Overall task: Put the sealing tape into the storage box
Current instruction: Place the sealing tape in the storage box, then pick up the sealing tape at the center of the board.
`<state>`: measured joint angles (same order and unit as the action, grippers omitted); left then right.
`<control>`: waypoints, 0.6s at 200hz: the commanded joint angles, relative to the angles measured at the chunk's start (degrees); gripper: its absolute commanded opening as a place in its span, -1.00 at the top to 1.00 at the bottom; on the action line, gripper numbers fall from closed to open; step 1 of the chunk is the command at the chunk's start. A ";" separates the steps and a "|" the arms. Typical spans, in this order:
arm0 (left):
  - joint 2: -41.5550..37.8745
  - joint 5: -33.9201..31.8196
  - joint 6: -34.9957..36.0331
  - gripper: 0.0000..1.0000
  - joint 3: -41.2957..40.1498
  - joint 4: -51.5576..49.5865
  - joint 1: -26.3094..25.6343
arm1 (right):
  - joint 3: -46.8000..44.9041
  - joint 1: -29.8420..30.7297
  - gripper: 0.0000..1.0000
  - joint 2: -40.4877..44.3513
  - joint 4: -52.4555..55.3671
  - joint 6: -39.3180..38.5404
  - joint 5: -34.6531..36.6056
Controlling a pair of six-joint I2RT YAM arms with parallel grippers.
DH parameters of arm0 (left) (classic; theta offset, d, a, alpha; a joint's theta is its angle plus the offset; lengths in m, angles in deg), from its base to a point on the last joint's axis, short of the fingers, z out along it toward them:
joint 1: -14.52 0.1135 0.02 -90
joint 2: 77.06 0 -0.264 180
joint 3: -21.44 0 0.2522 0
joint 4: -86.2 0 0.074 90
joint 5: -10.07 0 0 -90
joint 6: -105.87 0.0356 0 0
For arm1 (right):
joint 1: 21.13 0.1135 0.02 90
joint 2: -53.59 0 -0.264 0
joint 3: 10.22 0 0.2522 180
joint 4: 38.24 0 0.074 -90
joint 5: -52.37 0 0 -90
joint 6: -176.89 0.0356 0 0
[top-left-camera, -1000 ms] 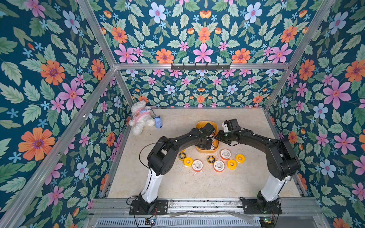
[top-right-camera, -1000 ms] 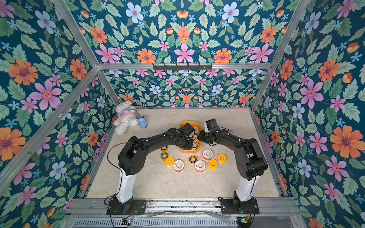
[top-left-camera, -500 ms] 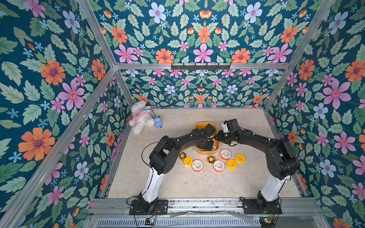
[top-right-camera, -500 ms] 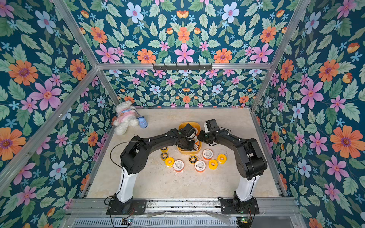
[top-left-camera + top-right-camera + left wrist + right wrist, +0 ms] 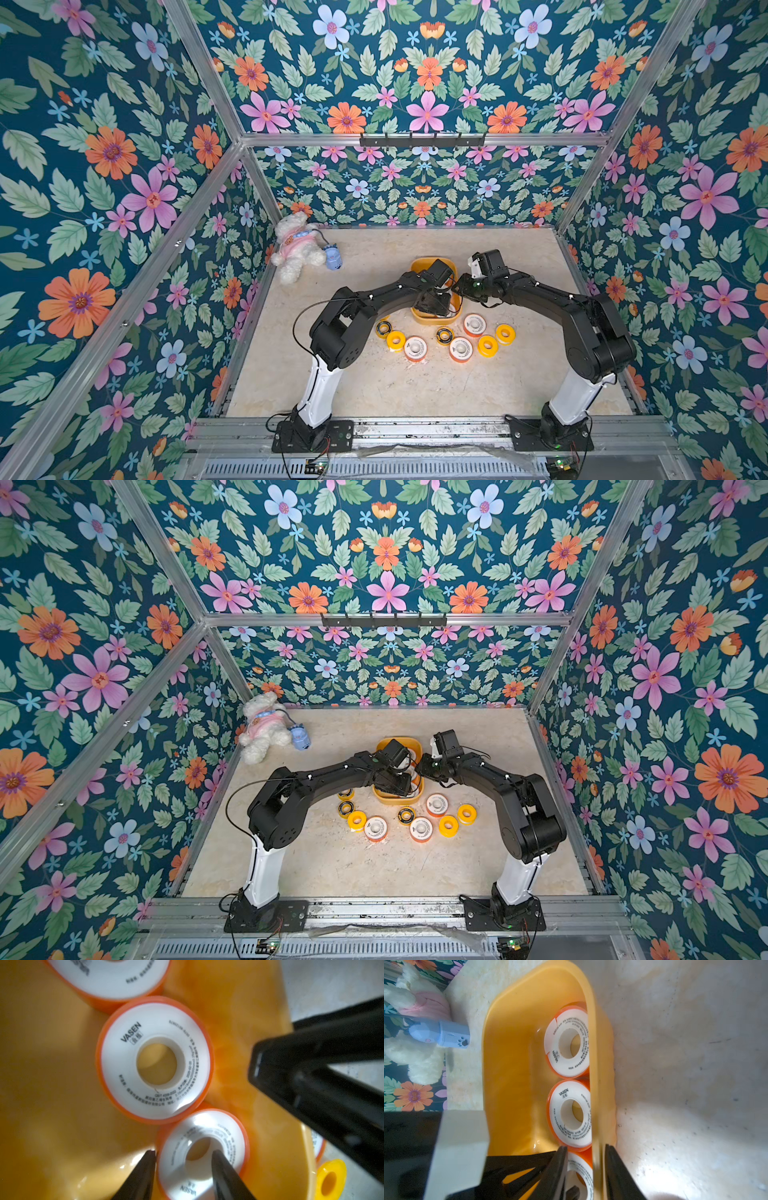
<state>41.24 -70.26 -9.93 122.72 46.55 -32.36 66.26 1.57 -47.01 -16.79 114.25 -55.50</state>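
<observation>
Sealing tape (image 5: 572, 1115), small round plastic spools with centre holes: three white-faced, orange-rimmed ones already flat inside the shallow yellow plastic storage box (image 5: 430, 320), lined up along its right wall. Box at mid-table, just far of the loose spools, between the two arms. Nearest of the three under the left gripper (image 5: 184, 1152), black fingers (image 5: 144, 1169) slack and apart, one outside the orange rim, one in the centre hole, pinching nothing; by the look of it, the letting-go step of a placement. Right gripper (image 5: 585, 1147) astride the box's right wall, one finger inside, one outside, spread wider than the wall and not clamping it. Left to do, the larger share: at least eight on the beige marbled tabletop (image 5: 415, 395) just near of the box, among them white-and-orange spools (image 5: 414, 348), all-yellow spools (image 5: 487, 345) and smaller black-and-yellow spools (image 5: 444, 336). White plush toy (image 5: 297, 249) in the far left corner, no part of the job.
</observation>
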 commanded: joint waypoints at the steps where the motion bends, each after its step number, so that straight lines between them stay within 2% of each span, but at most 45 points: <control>1: -2.57 -1.69 -0.52 -0.09 -0.93 2.04 0.00 | -0.42 -0.02 0.21 1.82 -0.57 0.16 2.48; 46: -10.82 -7.36 -0.34 -0.25 -5.23 4.56 0.11 | -2.11 -0.06 0.09 7.58 -0.21 -0.27 8.01; 120: -26.32 -19.96 -1.95 -0.26 -15.54 7.85 3.24 | -5.69 -0.10 0.07 14.01 4.57 -2.44 13.61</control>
<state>18.18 -84.40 -10.83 109.48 52.76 -30.17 61.78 1.48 -34.79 -14.56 113.37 -44.68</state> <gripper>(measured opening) 0.630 0.463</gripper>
